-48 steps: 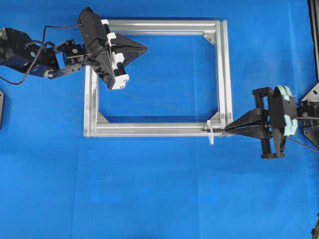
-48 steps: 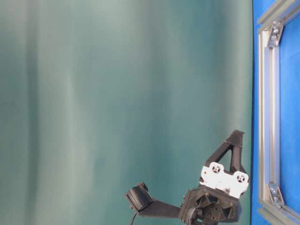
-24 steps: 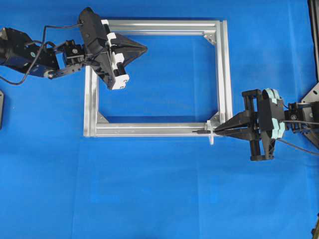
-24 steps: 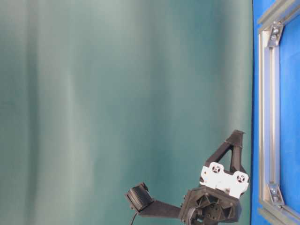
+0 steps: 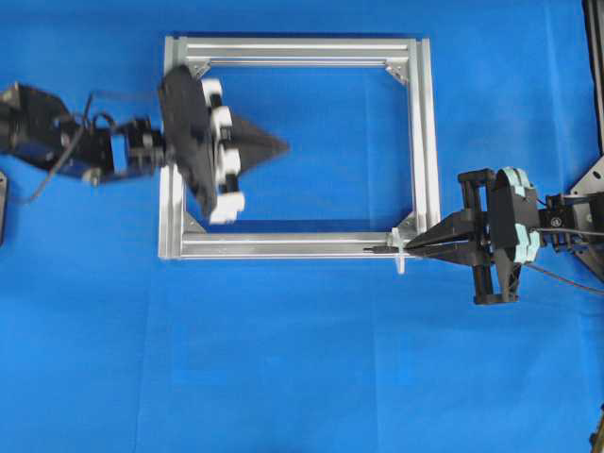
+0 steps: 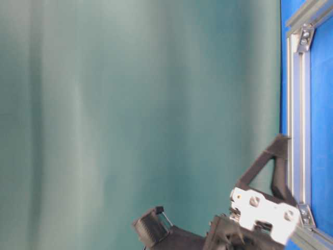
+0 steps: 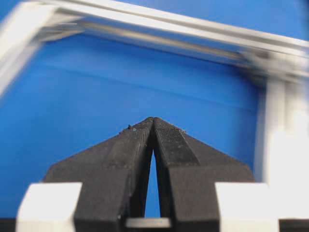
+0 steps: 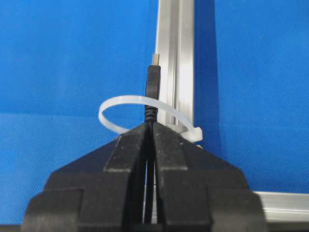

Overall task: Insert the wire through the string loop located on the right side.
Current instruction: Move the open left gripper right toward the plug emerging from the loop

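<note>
My right gripper (image 8: 149, 124) is shut on the wire (image 8: 153, 84), a thin black cable ending in a small plug. The plug end pokes forward through the string loop (image 8: 120, 100), a white band fixed to the silver frame (image 8: 176, 58). From overhead the plug (image 5: 377, 250) lies just left of the string loop (image 5: 399, 257) on the frame's bottom rail near its right corner, with the right gripper (image 5: 412, 249) just right of the loop. The left gripper (image 5: 283, 146) is shut on nothing, hovering inside the frame's left half; its fingers (image 7: 169, 145) meet at the tip.
The rectangular aluminium frame (image 5: 425, 142) lies flat on the blue cloth with triangular brackets (image 5: 399, 68) in its corners. Black hardware (image 5: 595, 75) borders the right edge. At table level, the left gripper (image 6: 278, 146) shows beside the frame rail (image 6: 299, 104).
The right gripper first advanced left, carrying the plug through the loop, then held still. The left gripper swung from the frame's top-left corner toward the middle of its left side.
</note>
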`<state>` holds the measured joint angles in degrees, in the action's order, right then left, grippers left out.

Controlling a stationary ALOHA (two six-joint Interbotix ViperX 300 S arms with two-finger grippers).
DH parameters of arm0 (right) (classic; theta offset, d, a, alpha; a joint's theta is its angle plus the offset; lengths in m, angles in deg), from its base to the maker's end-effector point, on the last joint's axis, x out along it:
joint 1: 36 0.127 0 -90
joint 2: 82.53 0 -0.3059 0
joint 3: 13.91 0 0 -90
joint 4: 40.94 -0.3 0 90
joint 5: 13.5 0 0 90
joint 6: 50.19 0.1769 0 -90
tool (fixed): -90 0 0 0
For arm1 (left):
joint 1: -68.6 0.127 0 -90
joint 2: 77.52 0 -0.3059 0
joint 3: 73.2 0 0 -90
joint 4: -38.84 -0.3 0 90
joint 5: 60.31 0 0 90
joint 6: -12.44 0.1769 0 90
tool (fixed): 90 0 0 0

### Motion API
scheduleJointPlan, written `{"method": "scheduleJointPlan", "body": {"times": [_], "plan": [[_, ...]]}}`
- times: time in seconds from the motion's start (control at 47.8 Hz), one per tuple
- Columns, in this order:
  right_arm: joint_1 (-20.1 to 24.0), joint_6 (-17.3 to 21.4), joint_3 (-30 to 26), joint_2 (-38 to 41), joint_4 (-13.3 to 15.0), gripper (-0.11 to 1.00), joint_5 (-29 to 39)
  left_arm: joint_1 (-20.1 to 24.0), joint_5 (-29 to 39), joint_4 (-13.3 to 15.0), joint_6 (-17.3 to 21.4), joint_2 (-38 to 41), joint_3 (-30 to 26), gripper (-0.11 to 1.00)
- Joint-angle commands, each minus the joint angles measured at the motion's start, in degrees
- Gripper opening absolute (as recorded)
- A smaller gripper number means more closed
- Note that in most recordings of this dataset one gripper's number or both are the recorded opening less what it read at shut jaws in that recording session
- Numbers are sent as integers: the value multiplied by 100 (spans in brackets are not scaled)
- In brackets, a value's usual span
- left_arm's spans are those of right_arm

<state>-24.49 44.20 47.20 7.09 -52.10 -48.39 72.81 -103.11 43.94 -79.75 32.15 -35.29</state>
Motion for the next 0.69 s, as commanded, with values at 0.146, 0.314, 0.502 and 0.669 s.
{"method": "scheduleJointPlan", "body": {"times": [0.146,0.314,0.502,0.669], "plan": [[-9,-53,-97,-44,18,-4,-62,-888,-62,-9,-79,-158,-70,0],[-9,-70,-105,-35,18,-4,-62,-1055,-53,-9,-158,-149,-97,0],[0,-70,-97,-35,18,-4,-53,-1055,-53,-9,-176,-132,-123,0],[-9,-70,-105,-35,18,-4,-53,-1055,-18,-9,-176,-79,-290,0]]}}
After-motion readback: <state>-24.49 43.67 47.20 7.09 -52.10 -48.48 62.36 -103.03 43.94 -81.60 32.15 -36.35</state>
